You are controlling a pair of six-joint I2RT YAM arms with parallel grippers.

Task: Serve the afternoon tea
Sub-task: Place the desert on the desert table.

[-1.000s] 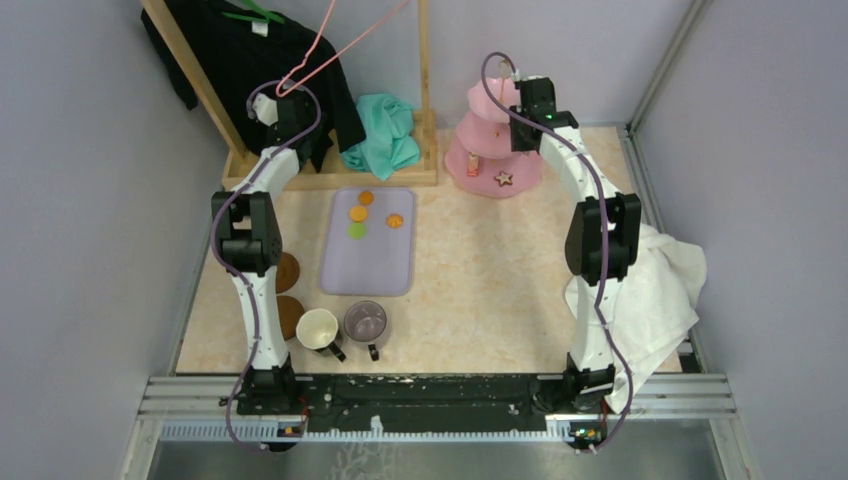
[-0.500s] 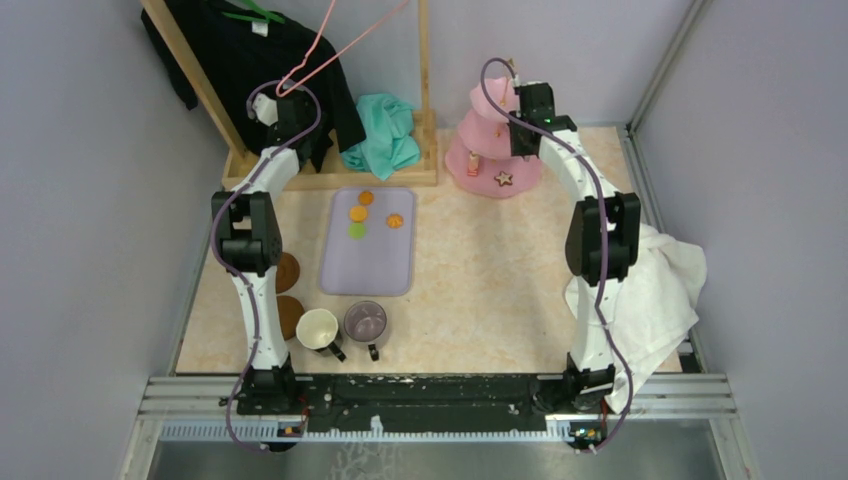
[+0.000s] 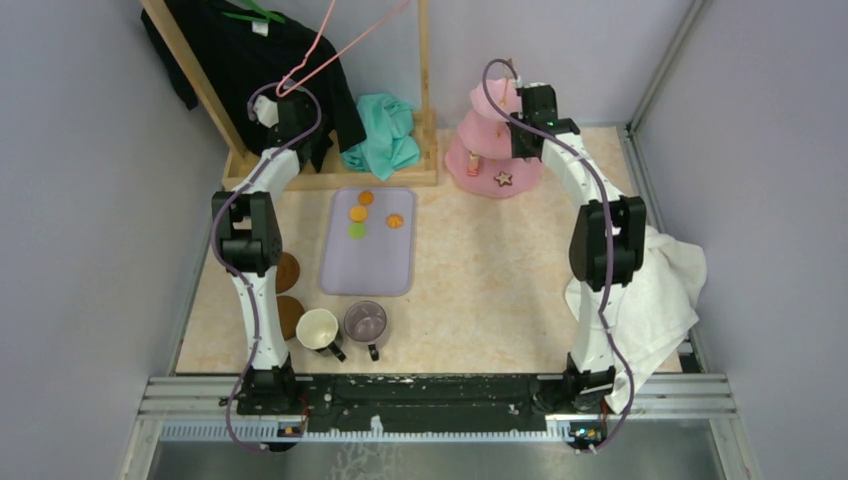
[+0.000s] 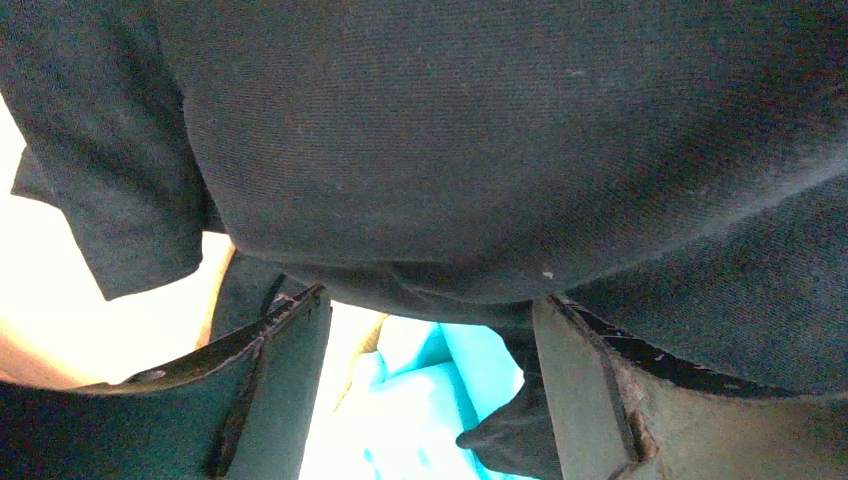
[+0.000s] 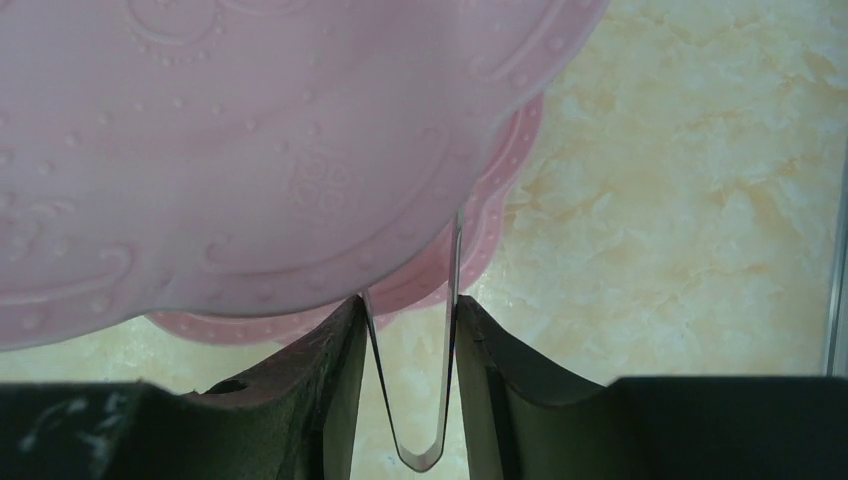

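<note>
The pink three-tier stand [image 3: 495,140] stands at the back right, with a star cookie [image 3: 503,179] on its bottom tier. My right gripper [image 3: 527,108] hovers over the stand, shut on thin U-shaped metal tongs [image 5: 415,400]; the stand's pink tiers [image 5: 250,150] fill the right wrist view just ahead of the tong arms. Orange rounds [image 3: 358,213] and a green round [image 3: 356,230] lie on a lilac tray [image 3: 367,260]. The cream mug [image 3: 318,327] and the greyish-purple mug [image 3: 366,321] stand at the front left, beside two brown coasters [image 3: 287,270]. My left gripper [image 3: 285,100] is open and empty.
A wooden rack [image 3: 330,175] with a black garment [image 4: 450,150] stands at the back left; my left gripper [image 4: 430,340] is pressed close under it. The teal cloth [image 3: 385,135] lies on the rack's base. A white towel [image 3: 650,285] lies at the right edge.
My right arm has shifted slightly to the right over the stand, still holding the tongs. The left arm has not moved.
</note>
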